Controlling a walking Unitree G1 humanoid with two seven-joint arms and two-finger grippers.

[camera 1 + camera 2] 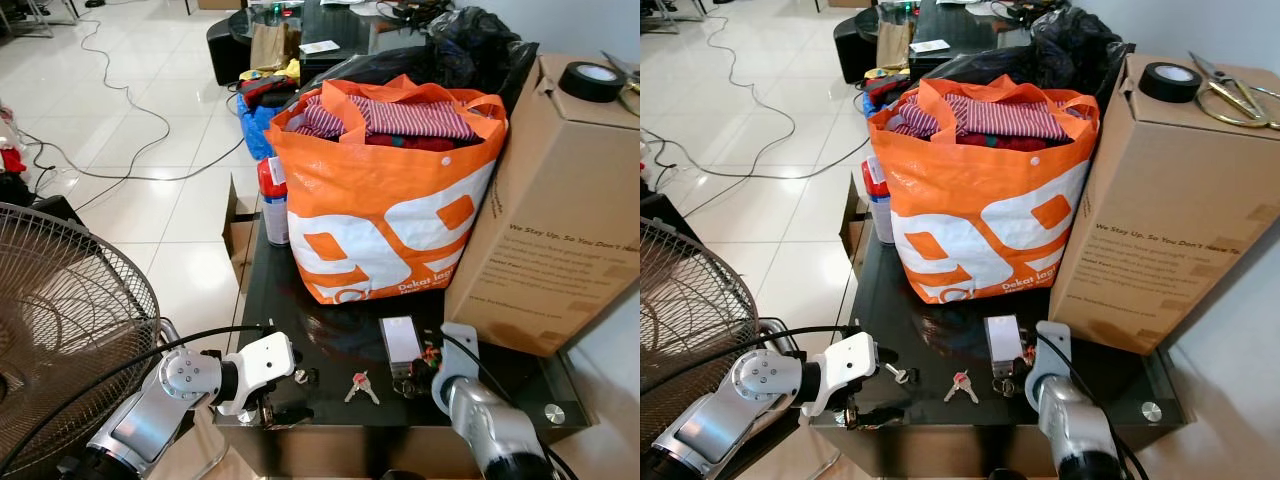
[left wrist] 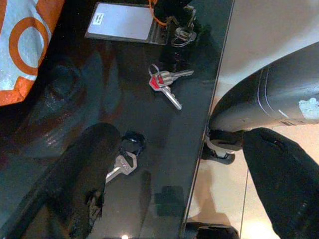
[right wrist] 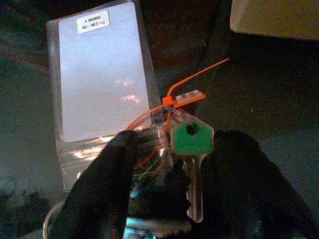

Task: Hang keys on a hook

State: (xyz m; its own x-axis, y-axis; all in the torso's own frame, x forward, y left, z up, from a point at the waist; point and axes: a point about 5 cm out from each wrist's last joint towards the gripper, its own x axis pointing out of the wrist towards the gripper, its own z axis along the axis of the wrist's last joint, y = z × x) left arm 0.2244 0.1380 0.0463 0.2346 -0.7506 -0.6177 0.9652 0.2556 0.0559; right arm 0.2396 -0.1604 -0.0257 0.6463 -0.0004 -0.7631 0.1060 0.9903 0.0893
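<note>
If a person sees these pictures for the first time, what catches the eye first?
A big orange and white shopping bag stuffed with clothes stands on the black glass table, beside a tall brown cardboard box. At the table's front edge, the right gripper straddles a green-capped key.

Badge label [image 3: 92, 21] text too small; fan [image 1: 60, 330] cut off by edge.

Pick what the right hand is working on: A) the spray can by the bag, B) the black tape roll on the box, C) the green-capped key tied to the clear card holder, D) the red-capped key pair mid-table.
C: in the right wrist view, the right hand straddles the green-capped key tied to the card holder.
</note>
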